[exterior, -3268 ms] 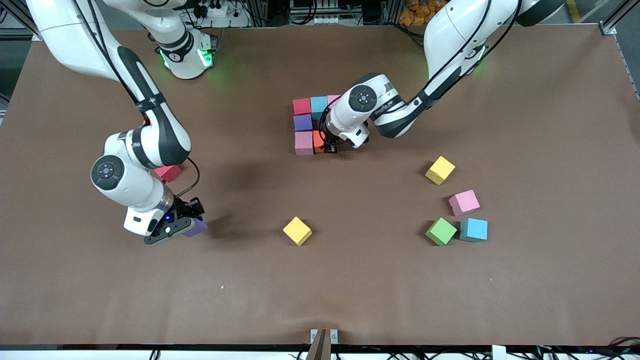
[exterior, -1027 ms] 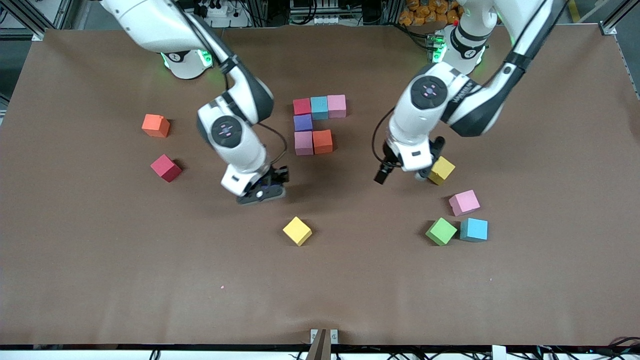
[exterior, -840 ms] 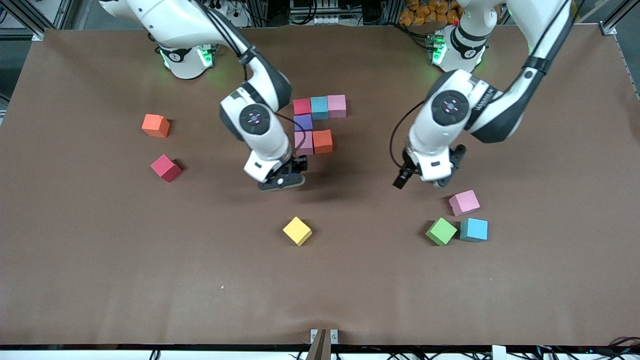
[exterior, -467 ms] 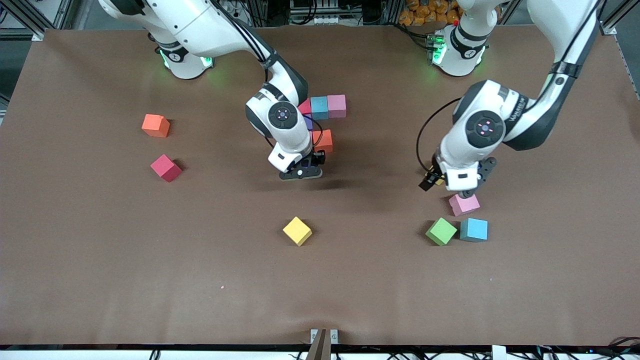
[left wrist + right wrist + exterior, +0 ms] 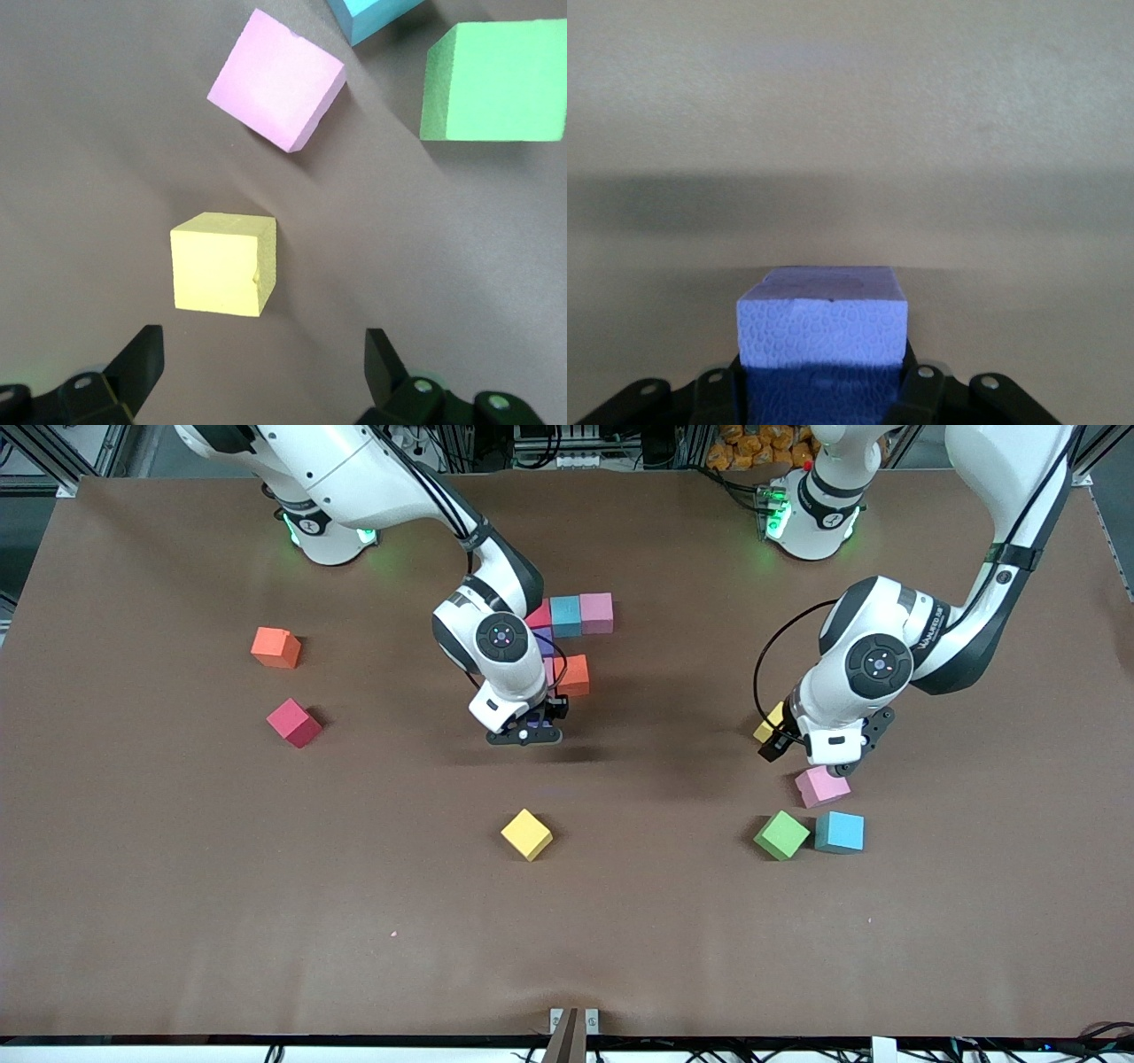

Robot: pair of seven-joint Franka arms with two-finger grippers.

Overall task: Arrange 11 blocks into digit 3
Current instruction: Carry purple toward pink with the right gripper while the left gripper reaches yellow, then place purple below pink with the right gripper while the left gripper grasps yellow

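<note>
- The digit 3 (image 5: 567,646) is partly built near the middle of the table (image 5: 177,886), toward the edge where the arm bases stand: a red, teal-blue and pink bar, a purple cube below it, then a pink and an orange cube; the right arm hides part of it.
- The right pincer (image 5: 524,733) has swung in from the right arm's end of the table over the last few seconds and now hangs just at the figure's open end, clamped on a purple block (image 5: 822,319). Likely the next cube of the column is about to be set down.
- The left pincer (image 5: 819,760), jaws spread wide and empty, has left the figure and now hovers over the loose cubes near the left arm's end: a yellow block (image 5: 223,263), a pink block (image 5: 276,80), a green block (image 5: 493,81) and a teal-blue block (image 5: 839,832).
- Spare cubes: a yellow one (image 5: 526,833) mid-table, an orange (image 5: 275,646) and a red (image 5: 294,722) toward the right arm's end.
- All are matte foam cubes with square edges; the purple one shows a pebbled surface.
</note>
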